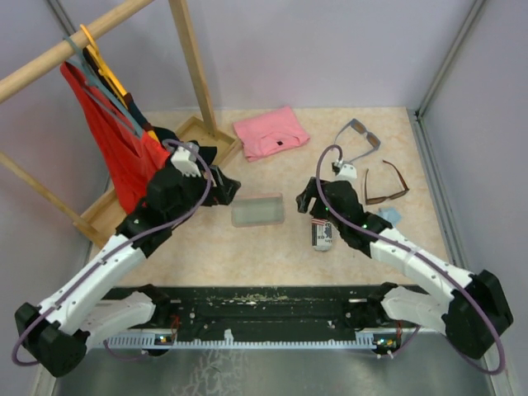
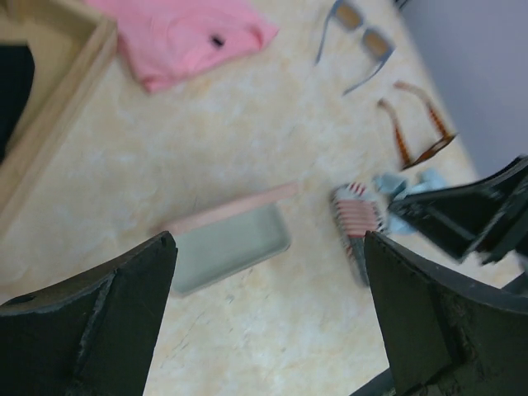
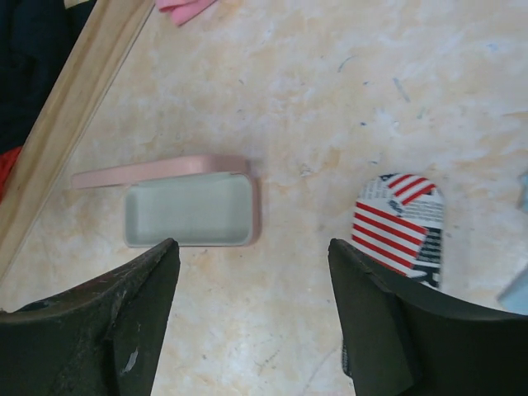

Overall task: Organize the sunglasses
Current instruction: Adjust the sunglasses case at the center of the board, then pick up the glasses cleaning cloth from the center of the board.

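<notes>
Right now both grippers are hovering above the table with their fingers spread apart. The left gripper is hanging to the left of the open pink case, whose lid is swung back along its far edge. The right gripper is hanging between that case and the flag-patterned case, which is lying just to its right. A light blue cloth is lying to the right of the flag-patterned case. Farther out, the brown sunglasses are resting unfolded near the table's right edge. The grey-blue sunglasses are lying just beyond them, also unfolded, toward the back wall. A pink garment is sitting folded at the back, beside the wooden rack.
</notes>
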Controlling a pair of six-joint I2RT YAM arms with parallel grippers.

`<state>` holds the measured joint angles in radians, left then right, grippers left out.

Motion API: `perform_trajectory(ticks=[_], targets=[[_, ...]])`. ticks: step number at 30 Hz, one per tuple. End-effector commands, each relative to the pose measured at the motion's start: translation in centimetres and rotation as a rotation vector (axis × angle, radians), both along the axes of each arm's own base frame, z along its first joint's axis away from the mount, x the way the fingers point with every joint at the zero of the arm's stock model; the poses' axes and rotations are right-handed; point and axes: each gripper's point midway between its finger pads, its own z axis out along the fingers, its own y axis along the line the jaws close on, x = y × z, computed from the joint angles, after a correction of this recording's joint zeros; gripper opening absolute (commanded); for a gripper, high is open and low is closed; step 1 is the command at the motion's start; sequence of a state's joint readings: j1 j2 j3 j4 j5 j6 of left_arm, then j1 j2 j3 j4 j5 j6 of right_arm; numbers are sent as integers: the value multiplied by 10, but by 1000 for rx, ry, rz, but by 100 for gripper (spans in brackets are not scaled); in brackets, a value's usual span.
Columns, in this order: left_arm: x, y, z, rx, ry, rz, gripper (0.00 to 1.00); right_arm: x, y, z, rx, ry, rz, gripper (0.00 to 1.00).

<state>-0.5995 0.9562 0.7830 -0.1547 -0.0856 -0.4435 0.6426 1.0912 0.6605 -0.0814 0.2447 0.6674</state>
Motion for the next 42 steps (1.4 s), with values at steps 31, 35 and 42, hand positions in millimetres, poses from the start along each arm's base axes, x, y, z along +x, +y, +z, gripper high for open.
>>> perform_trajectory(ticks=[31,35,42], targets=[[-17,-3,174,-176,-192,-59,100,-14,-167,-36,-206,256,-485,70],[-17,-2,173,-172,-193,-54,100,-20,-172,-53,-221,292,-519,69],[-19,-3,173,-182,-191,-65,100,-23,-183,-78,-271,333,-568,58]])
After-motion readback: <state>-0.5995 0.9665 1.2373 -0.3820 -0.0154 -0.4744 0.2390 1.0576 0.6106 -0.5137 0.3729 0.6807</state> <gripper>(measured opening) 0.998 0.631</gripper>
